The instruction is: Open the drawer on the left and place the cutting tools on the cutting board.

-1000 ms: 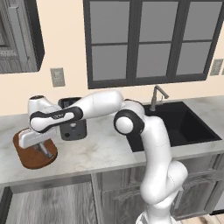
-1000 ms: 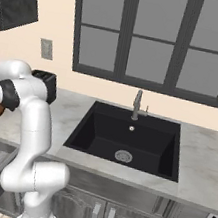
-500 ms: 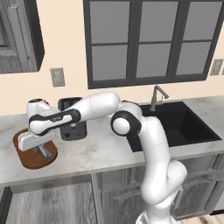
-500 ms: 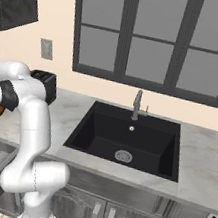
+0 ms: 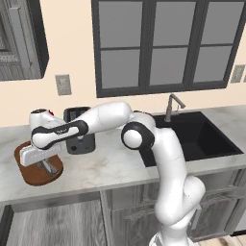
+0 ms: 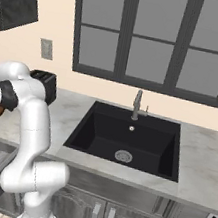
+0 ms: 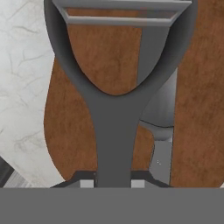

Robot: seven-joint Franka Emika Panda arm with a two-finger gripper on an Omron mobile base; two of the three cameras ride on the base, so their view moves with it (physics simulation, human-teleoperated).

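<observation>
Lowered a little since a second ago: the hand (image 5: 48,166), now closer over the cutting board (image 5: 29,175); the rest of the scene is unchanged.

- Hand (image 7: 113,183): closed on the stem of a grey Y-shaped peeler (image 7: 113,131), whose forked head points away from the camera and ends in a crossbar blade at the top of the hand view. The peeler appears to hang above the board; whether it touches yet cannot be told.
- Cutting board (image 7: 197,87): reddish-brown, on the counter (image 5: 105,168) just left of the dark toaster (image 5: 79,137), well apart from the sink (image 5: 202,139).
- Second tool (image 7: 162,113): a grey steel piece lying flat on the board, just beside the peeler stem and partly hidden by it; probably the knife blade, but too little shows to be sure.
- Drawer (image 5: 57,223): grey wood-grain surface below the counter edge at left; how far it stands out is unclear.

Step in hand, as judged: setting the peeler down. Done well, the hand descends straight, keeps the stem over bare wood to the side of the steel piece and not across it, and parts its fingers only once the peeler rests flat. Releasing from height risks a bounce off the rounded edge onto the counter. Lift clear vertically afterwards so the fingers do not drag either tool.
</observation>
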